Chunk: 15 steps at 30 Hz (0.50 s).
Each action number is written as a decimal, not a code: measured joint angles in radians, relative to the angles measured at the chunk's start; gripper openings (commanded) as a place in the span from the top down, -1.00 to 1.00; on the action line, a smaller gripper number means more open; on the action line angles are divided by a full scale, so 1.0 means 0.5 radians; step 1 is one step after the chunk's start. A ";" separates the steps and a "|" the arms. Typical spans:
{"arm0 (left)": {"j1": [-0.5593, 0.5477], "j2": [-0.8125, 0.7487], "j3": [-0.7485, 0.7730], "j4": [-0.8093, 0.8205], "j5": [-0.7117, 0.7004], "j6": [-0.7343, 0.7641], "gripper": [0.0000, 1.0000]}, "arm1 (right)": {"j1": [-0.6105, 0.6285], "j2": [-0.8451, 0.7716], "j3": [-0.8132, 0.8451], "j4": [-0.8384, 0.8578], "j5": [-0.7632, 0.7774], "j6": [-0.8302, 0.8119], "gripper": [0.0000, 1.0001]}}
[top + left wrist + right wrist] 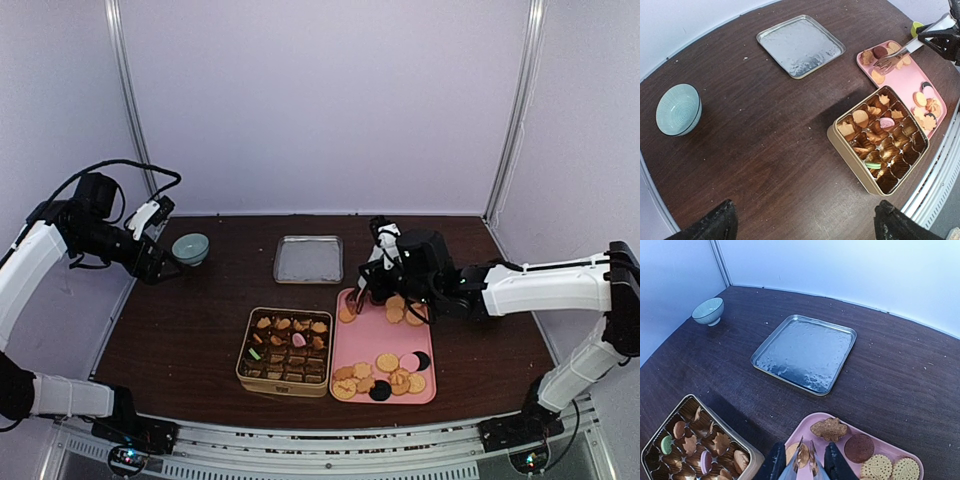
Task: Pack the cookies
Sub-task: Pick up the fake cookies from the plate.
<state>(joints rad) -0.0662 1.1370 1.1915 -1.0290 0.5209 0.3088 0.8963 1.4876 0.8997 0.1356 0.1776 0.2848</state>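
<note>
Right wrist view is showing the right gripper (805, 467) clamping the tongs (805, 454), whose narrowed tips are straddling a tan cookie (795, 455) directly beneath, at the corner of the pink tray (850, 434) nearest the tin (754, 456), which is lying leftward; the left gripper (805, 212) is hanging wide open, well apart

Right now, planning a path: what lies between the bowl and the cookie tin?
Only bare tabletop between the bowl and the tin, shown plainly in the left wrist view.
</note>
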 measured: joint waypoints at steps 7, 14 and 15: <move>0.000 -0.001 0.000 -0.039 0.000 0.014 -0.95 | 0.000 -0.090 -0.014 0.009 -0.042 0.054 1.00; 0.000 -0.001 0.000 -0.040 0.000 0.015 -0.95 | 0.002 -0.179 -0.043 0.034 -0.123 0.122 1.00; 0.000 -0.001 0.000 -0.040 0.000 0.015 -0.95 | 0.002 -0.181 -0.049 0.040 -0.130 0.127 1.00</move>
<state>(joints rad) -0.0662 1.1366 1.1915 -1.0489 0.5209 0.3164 0.8970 1.3972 0.8753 0.1558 0.1123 0.3481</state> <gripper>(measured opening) 0.977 0.221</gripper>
